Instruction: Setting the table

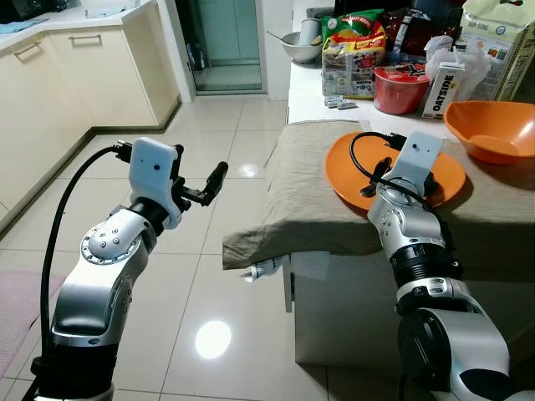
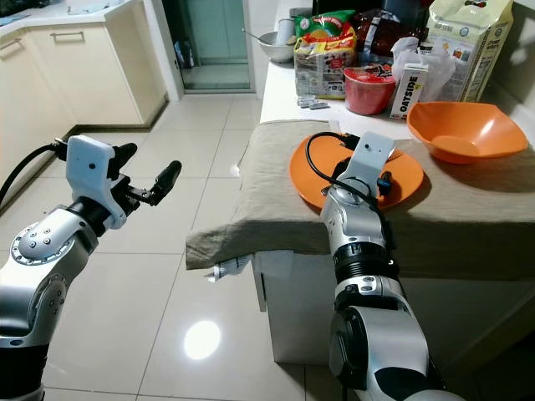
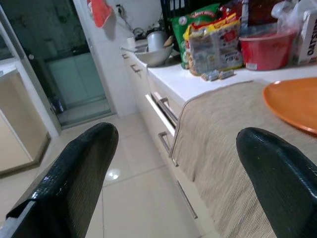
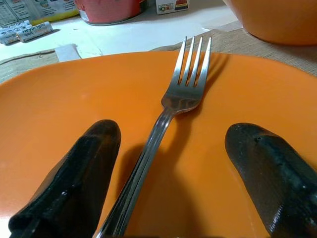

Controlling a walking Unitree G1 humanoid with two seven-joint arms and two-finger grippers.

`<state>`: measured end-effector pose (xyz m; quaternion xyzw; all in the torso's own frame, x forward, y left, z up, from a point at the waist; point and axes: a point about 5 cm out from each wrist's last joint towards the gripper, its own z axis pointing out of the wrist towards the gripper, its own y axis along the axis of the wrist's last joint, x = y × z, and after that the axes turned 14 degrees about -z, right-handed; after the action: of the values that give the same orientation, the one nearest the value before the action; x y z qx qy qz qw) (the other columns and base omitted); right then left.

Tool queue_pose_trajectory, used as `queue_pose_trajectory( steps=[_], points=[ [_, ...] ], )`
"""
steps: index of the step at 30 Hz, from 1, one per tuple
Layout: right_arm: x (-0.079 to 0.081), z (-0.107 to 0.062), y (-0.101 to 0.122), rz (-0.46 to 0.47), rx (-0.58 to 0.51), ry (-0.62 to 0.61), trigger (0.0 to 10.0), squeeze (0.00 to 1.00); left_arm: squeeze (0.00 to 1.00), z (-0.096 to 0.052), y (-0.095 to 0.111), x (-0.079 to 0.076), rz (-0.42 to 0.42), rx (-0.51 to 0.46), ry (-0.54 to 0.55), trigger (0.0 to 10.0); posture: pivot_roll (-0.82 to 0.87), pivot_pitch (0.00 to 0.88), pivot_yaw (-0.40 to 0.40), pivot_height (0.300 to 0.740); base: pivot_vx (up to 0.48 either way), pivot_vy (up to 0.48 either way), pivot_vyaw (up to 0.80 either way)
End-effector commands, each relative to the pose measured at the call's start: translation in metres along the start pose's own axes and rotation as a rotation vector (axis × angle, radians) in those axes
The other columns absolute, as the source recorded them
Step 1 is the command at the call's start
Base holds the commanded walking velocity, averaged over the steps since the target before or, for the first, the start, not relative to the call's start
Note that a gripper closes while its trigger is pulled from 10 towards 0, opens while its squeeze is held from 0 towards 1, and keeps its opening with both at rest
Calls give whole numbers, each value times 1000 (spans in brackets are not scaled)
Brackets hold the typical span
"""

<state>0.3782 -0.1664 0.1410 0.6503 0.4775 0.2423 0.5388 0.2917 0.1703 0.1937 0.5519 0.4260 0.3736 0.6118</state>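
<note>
- The right claw (image 4: 168,178) sits low over the orange plate (image 1: 351,180), its two black fingers (image 4: 81,173) spread wide and gripping nothing.
- A silver fork (image 4: 171,129) lies on the plate between those fingers, handle toward the claw and tines pointing away; it runs closer to one finger than the other, and I cannot tell whether it touches either.
- The plate rests on a beige cloth (image 1: 309,188) that covers the near part of the tabletop (image 1: 313,104) and hangs over its edge.
- Just beyond the plate, to the claw's right, an orange bowl (image 1: 491,129) stands on the same cloth, close to the plate's rim.
- Farther out from the right claw, past the cloth's edge on the bare white tabletop, stand a red tub (image 1: 399,89), an oat drink carton (image 1: 441,89), snack bags (image 1: 353,52) and, furthest, a metal bowl (image 1: 299,46).
- The left claw (image 1: 203,188) is held up in the air over the tiled floor (image 1: 209,276), well apart from the tabletop, its fingers (image 3: 74,178) wide apart and empty.
- Ahead of the left claw, to its right, are the draped cloth and the white drawer fronts (image 3: 163,124) beneath the tabletop; far beyond it stands a glass door (image 3: 59,74).
</note>
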Motion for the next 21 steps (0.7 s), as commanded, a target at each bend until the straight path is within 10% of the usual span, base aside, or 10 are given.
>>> queue_pose_trajectory(
  steps=[1,21],
  points=[
    [9,-4,-55,-5,234,53,0,0,0,2,2,3,0,5,5,10000,-130,0,134,740,0,0,0],
    [11,-5,-46,13,158,73,0,0,0,6,6,0,1,-2,-18,10000,-135,0,136,740,0,0,0]
  ],
)
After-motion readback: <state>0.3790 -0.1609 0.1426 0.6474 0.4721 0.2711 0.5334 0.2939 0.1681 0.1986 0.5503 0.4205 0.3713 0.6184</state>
